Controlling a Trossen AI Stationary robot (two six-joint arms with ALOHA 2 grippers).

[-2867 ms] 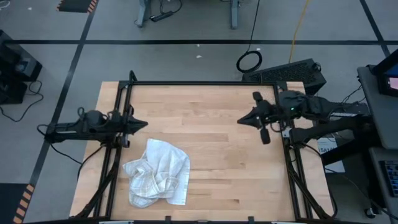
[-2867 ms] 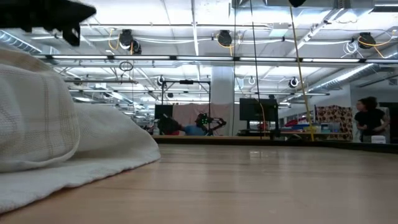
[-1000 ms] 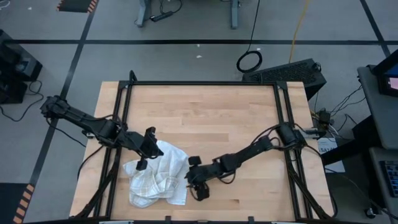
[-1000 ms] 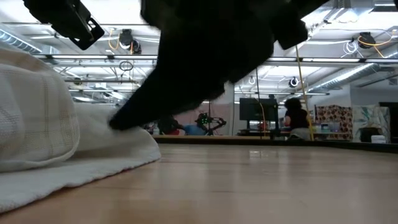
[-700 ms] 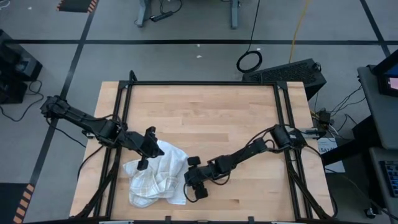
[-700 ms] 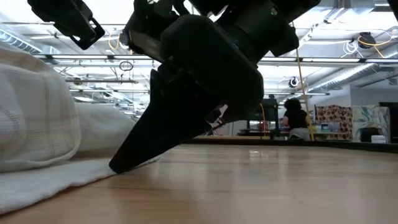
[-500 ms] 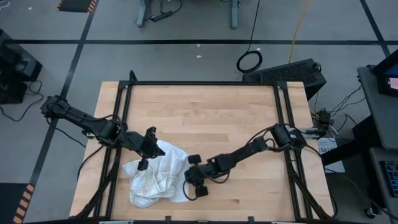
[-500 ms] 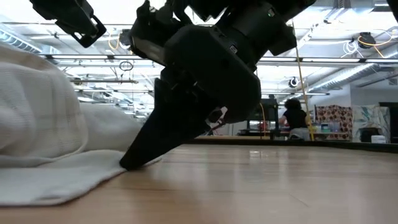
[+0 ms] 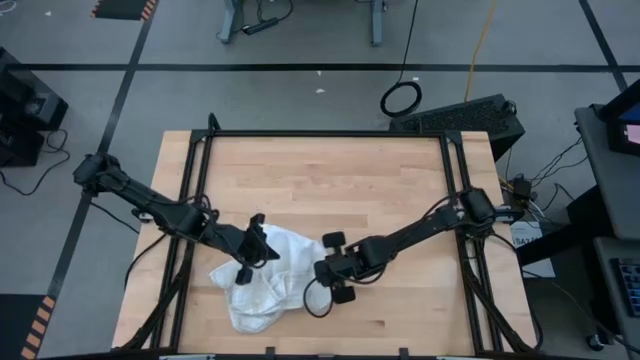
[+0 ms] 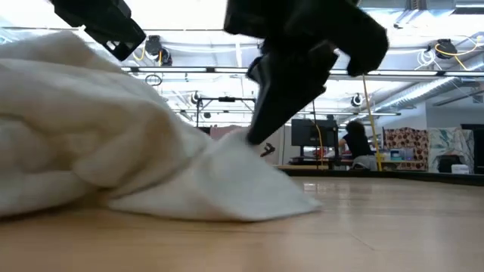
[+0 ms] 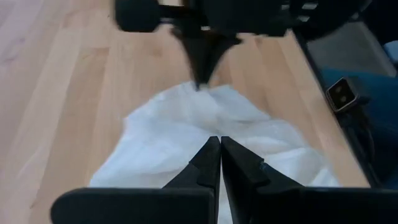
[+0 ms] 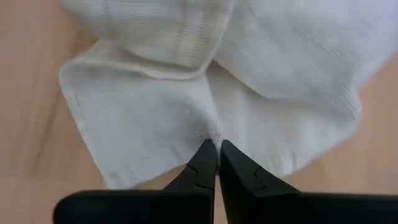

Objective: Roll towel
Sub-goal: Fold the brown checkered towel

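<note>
The white towel lies crumpled on the near left part of the wooden table, its underside on the wood. My right gripper is at the towel's right side and shut on it. A peak of cloth rises to its fingers. My left gripper is shut over the towel's far part. In its wrist view the closed fingertips show in front of the white cloth. My left gripper: I cannot tell whether its shut fingers touch the towel below them. My right gripper pinches a pucker of cloth between its two fingers, a little in from the towel's right edge. The fingers slant steeply down from the table's right side. The cloth rises to them in a tent, while the edge stays on the table.
Bare wood fills the far half and the right side of the table. Black frame rails run along its edges. A black box lies on the floor beyond the far right corner. A person stands far back in the room.
My right gripper has shut on the towel's right part, then risen and drawn back toward the table's far right, tipping more steeply down. It pulled that part into a peak and dragged the heap to the right. My left gripper has moved right over the towel.
</note>
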